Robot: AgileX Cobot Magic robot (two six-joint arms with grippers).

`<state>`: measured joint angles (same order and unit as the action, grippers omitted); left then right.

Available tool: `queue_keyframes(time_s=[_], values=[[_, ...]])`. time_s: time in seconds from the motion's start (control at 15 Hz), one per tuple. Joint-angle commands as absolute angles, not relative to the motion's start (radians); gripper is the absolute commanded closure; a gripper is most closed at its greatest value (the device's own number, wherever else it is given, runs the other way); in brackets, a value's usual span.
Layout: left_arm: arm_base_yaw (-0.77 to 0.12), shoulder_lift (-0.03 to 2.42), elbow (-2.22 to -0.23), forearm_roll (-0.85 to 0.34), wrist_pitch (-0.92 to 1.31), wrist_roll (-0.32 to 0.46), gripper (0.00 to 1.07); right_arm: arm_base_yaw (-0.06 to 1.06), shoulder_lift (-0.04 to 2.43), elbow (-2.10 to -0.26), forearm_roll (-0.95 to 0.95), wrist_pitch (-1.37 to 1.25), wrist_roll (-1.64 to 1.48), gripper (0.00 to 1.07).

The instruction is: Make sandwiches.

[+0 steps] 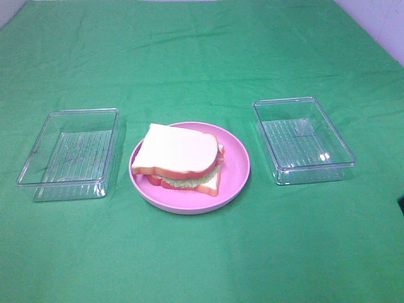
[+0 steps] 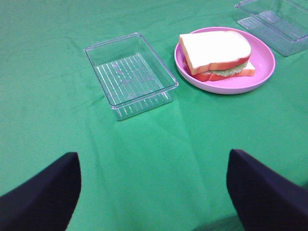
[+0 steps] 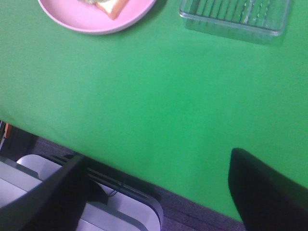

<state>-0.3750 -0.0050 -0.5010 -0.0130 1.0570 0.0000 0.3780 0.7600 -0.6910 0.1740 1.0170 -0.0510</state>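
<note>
One assembled sandwich (image 1: 180, 158) lies on the round pink plate (image 1: 237, 167) in the middle of the green cloth: white bread on top, lettuce and reddish filling showing at its edge, and bread beneath. The left wrist view shows the sandwich (image 2: 216, 50) on its plate (image 2: 262, 74) well ahead of my left gripper (image 2: 154, 159). That gripper is open and holds nothing. My right gripper (image 3: 158, 156) is open too, hanging over the table's near edge, with the plate (image 3: 86, 19) and a corner of the sandwich (image 3: 113, 6) far from it. Neither gripper touches anything.
An empty clear plastic tray (image 1: 69, 154) stands left of the plate, and another one (image 1: 303, 139) stands to its right. The right wrist view takes in the table's front edge with grey equipment (image 3: 125, 211) below it.
</note>
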Motion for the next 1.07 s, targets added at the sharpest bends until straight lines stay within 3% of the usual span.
queue_keyframes(time_s=[0.07,0.33,0.53,1.07], values=[[-0.379,-0.013,-0.499,-0.019,1.045,0.000,0.27,0.377,0.567,-0.600,0.127,1.101,-0.042,0.32],[-0.379,-0.013,-0.499,-0.060,1.045,0.061,0.27,0.377,0.262,-0.542,0.111,1.137,-0.062,0.32],[-0.379,-0.013,-0.499,-0.063,1.045,0.061,0.27,0.377,0.112,-0.535,0.094,1.116,-0.087,0.32],[-0.379,-0.013,-0.499,-0.065,1.045,0.061,0.27,0.378,0.056,-0.507,0.094,1.063,-0.152,0.32]])
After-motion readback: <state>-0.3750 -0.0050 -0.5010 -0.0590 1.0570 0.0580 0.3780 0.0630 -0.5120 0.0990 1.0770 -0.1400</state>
